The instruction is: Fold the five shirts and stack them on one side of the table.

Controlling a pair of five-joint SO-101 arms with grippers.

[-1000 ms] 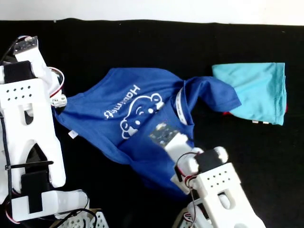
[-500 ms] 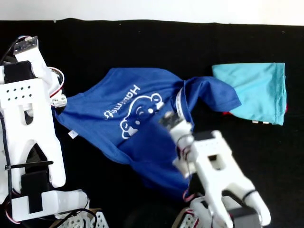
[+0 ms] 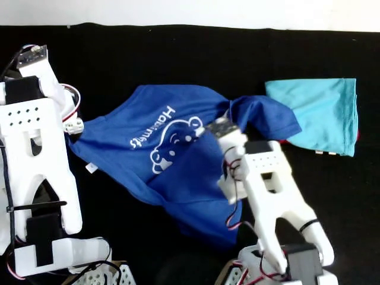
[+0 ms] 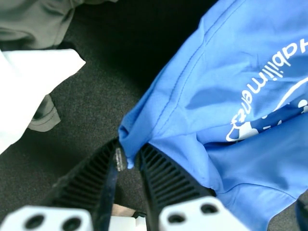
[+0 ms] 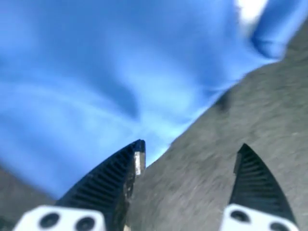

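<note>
The left jaws were pressed together on a bunched corner of the blue shirt (image 4: 231, 91), pinching its edge at the left side of the counter (image 3: 148, 53). The right jaws stood spread with nothing between them, above the shirt's border near the collar. One tip was over blue cloth and the other over bare counter.

The blue shirt (image 3: 172, 160) lay print-up across the middle of the counter, rumpled and slanted. One sleeve reached toward the folded teal shirt (image 3: 317, 116) at the right; the two touched. A sliver of red (image 3: 284, 141) showed under the teal one. Beside the left jaws lay some grey cloth (image 4: 33, 19) and white cloth (image 4: 24, 82).

The teal shirt appeared to be done and the stack begun on the right. The blue one seemed to be at the spreading stage, with no fold made yet. The next move probably called for the right jaws to drop and close on a single layer at the collar-side edge. Both arms could then draw the cloth taut and flat without dragging the sleeve across the teal shirt.
</note>
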